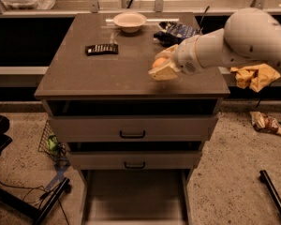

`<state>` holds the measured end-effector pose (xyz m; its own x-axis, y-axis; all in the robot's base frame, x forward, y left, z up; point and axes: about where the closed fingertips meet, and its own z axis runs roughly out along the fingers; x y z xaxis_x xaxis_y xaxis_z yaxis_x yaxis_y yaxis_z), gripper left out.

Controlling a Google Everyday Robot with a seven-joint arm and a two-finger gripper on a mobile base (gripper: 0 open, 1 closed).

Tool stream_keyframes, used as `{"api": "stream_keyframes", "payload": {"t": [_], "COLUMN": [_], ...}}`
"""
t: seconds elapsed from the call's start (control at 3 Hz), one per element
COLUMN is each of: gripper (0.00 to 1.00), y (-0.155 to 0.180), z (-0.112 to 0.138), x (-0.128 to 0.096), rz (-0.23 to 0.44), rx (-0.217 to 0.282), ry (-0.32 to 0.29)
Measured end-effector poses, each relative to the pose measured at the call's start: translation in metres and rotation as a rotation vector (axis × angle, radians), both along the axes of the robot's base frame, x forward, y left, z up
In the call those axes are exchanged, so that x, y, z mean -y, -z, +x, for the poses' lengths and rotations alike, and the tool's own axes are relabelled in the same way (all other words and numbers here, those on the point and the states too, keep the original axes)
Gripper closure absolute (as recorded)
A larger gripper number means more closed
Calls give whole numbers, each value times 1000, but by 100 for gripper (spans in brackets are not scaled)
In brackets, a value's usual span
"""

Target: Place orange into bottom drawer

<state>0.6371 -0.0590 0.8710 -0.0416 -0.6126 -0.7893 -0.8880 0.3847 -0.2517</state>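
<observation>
The orange [158, 62] shows between the pale fingers of my gripper [162, 68] over the right part of the cabinet top [107, 74]. The gripper is shut on the orange, and the white arm comes in from the right. The bottom drawer [136, 198] is pulled open at the foot of the cabinet, showing a flat floor with nothing in it. It lies below and a little left of the gripper. The two upper drawers [132, 128] are closed and have black handles.
A white bowl [129, 20], a black flat object [101, 48] and a dark blue bag [176, 31] lie on the cabinet top. A yellow cloth [255, 75] hangs at the right. A snack bag [265, 123] and a black bar [275, 196] lie on the floor at the right.
</observation>
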Motion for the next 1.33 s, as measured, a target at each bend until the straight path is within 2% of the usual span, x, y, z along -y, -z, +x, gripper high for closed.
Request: {"api": "stream_keyframes", "payload": {"t": [0.33, 0.67, 1.0, 1.33], "gripper": [100, 100, 100, 100], "y": [-36, -28, 43, 109], "z": [-33, -67, -104, -122], "x": [22, 51, 124, 169], "rz": [2, 63, 130, 125], "rx": [94, 123, 98, 81], "ry": [36, 68, 102, 117]}}
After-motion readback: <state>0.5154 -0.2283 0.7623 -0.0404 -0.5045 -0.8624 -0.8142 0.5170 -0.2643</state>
